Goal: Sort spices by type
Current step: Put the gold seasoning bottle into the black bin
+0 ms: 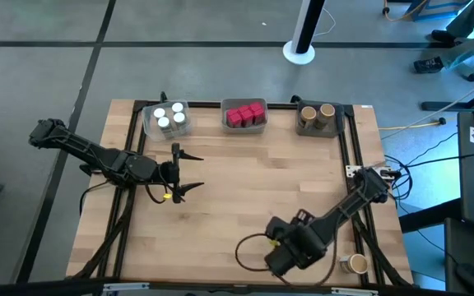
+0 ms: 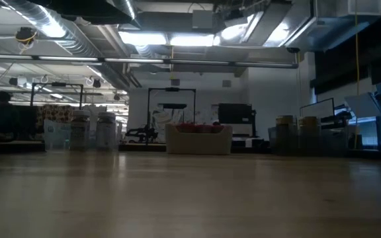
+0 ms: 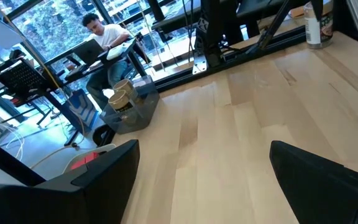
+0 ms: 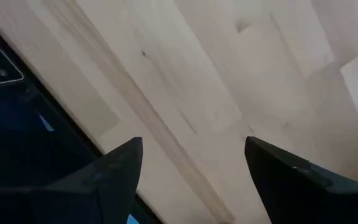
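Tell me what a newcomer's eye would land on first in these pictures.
Three trays line the table's far edge: white-capped jars on the left, red packets in the middle, tan jars on the right. One stray tan jar stands alone at the near right corner. Both pincers, left and right, are open and empty.

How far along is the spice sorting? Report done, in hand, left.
Done: white-capped jars, red packets and two tan jars each sit in their own tray. In hand: nothing; left gripper and right gripper open. Left: one tan jar at the table's near right corner.
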`<state>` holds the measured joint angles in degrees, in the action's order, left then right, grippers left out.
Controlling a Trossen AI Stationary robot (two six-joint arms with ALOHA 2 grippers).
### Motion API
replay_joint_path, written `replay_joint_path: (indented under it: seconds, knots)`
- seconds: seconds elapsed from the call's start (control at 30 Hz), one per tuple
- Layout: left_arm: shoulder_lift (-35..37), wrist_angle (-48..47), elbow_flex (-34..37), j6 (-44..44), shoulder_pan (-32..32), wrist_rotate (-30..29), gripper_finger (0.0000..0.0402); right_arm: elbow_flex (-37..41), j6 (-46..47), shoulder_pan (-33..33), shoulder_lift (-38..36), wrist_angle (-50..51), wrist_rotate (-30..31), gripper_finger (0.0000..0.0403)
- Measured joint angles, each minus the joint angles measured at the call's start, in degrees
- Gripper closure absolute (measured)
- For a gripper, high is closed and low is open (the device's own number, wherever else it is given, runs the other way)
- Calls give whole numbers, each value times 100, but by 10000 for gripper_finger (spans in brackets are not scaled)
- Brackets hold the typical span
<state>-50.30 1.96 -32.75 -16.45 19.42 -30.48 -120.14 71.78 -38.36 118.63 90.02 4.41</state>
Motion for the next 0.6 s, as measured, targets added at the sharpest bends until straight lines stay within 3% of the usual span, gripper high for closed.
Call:
replay_joint_path:
  seconds: [0.33, 0.6]
  knots:
    - [2, 55, 0, -31, -2, 0, 54, 0, 999, -788, 2, 0, -259, 119]
    - [2, 203, 0, -44, -2, 0, 54, 266, 2350, -1498, -26, -11, -627, 119]
